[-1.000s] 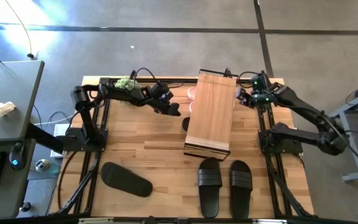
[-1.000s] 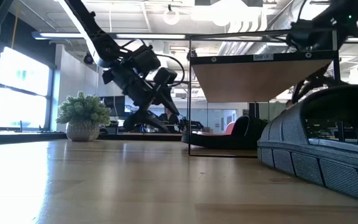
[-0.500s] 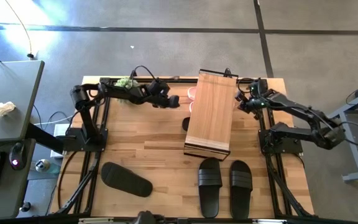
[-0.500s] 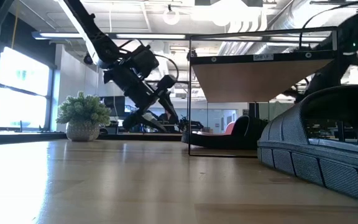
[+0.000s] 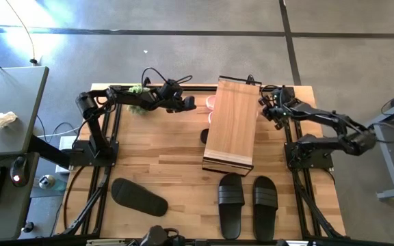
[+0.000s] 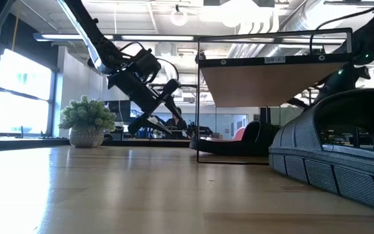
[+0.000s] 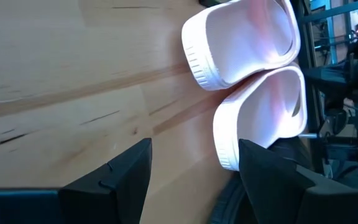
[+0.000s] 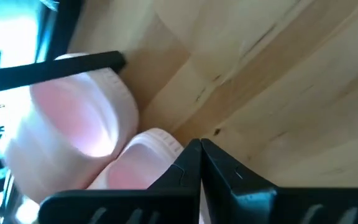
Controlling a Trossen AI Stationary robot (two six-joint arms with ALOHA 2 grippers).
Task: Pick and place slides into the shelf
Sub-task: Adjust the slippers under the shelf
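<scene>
The light-wood plank table (image 5: pixel 163 160) carries the low shelf with a pale wood top and thin black wire frame (image 5: pixel 231 126), standing lengthwise at the far middle. 3 black ribbed slides lie at the near edge: 1 alone (image 5: pixel 139 197) on the left, 2 side by side (image 5: pixel 246 201) just in front of the shelf. The 2 pale pink slides (image 7: pixel 253 74) sit under the shelf's far end (touching each other). The left gripper (image 5: pixel 191 104) hovers beside them, fingers half open and empty. The right gripper (image 5: pixel 265 106), fingers pressed together, sits just beside the shelf's right edge.
</scene>
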